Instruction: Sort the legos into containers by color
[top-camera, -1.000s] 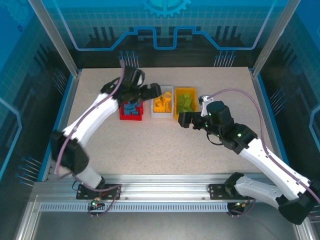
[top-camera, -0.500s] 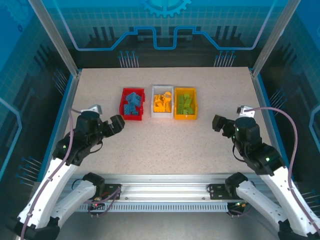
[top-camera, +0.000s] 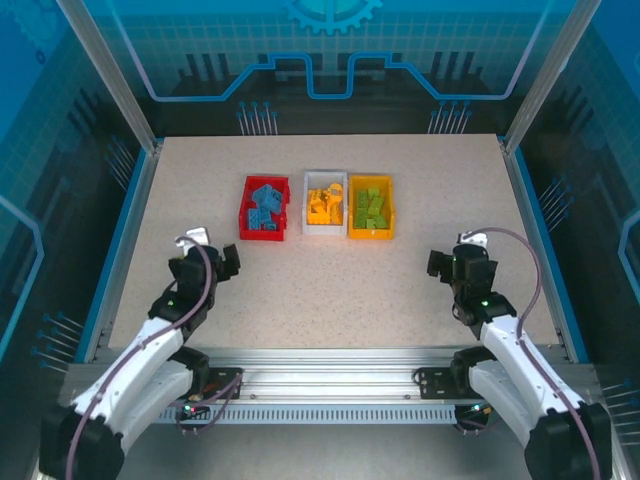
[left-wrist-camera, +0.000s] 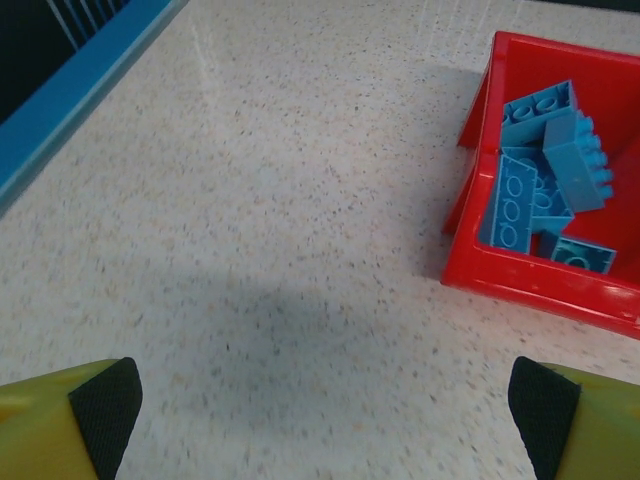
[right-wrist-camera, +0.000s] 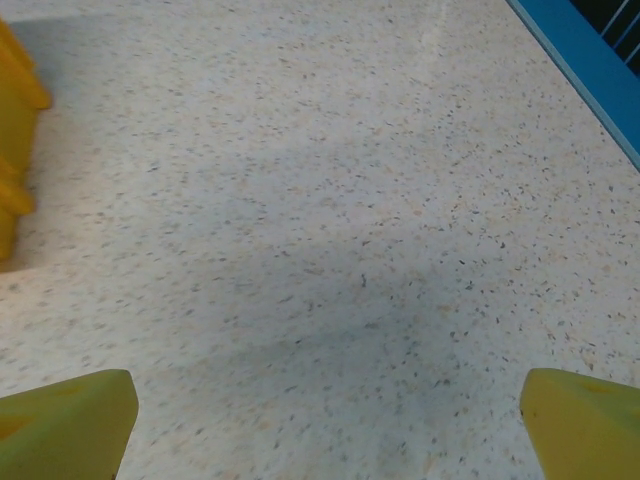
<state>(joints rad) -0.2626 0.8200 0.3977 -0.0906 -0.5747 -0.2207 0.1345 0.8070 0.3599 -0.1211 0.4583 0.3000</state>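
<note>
Both arms have pulled back from the bins. The left gripper and right gripper now hang wide apart and empty. Ahead, between them, blue bricks lie in the red bin, orange bricks in the white bin, and green bricks in the yellow bin. Sorting looks done.

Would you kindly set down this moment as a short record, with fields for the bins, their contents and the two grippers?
left bin: red bin, holds blue legos
middle bin: white bin, holds orange-yellow legos
right bin: orange-yellow bin, holds green legos
left arm: left gripper open, empty, above the table, on the near side of the red bin
right arm: right gripper open, empty, above the table, to the near right of the orange-yellow bin
sorting: each bin shows one colour
</note>
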